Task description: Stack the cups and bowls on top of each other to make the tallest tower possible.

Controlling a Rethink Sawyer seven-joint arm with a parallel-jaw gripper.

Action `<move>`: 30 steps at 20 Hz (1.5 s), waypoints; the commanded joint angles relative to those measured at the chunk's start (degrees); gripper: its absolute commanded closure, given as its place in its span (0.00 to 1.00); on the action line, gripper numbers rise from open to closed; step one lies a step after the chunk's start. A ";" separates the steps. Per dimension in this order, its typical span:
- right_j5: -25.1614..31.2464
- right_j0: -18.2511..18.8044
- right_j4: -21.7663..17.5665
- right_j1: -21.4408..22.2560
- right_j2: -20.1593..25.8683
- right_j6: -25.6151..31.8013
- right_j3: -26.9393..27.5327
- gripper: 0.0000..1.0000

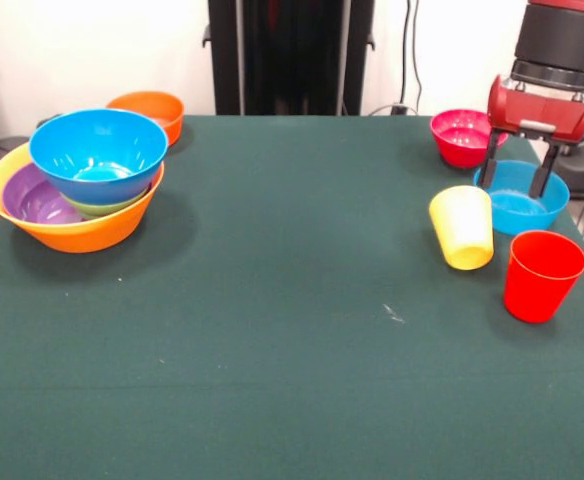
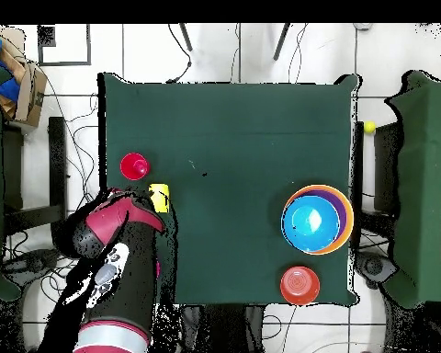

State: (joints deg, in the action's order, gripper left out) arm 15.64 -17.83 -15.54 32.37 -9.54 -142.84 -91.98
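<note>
While the tower [image 1: 77,190] sits at table [image 1: 272,330] left edge, tool [image 1: 517,175] hangs spread over blue bowl [image 1: 522,205] near right edge; drop w/ one finger inside rim, pinch, avoid yellow cup [image 1: 463,228] & red cup [image 1: 542,275].

The green table [image 1: 272,300] carries the tower [image 1: 77,185] at left; an orange bowl [image 1: 150,112] upper left; pink-red bowl [image 1: 462,136], blue bowl [image 1: 522,205], yellow cup [image 1: 463,228], red cup [image 1: 541,275] at right.
</note>
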 commanded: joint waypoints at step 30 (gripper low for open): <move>21.06 5.45 2.83 -13.89 9.55 3.75 26.26 0.00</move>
State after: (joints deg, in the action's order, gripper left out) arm 29.44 -14.06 -13.66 24.72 -6.48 -142.84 -75.39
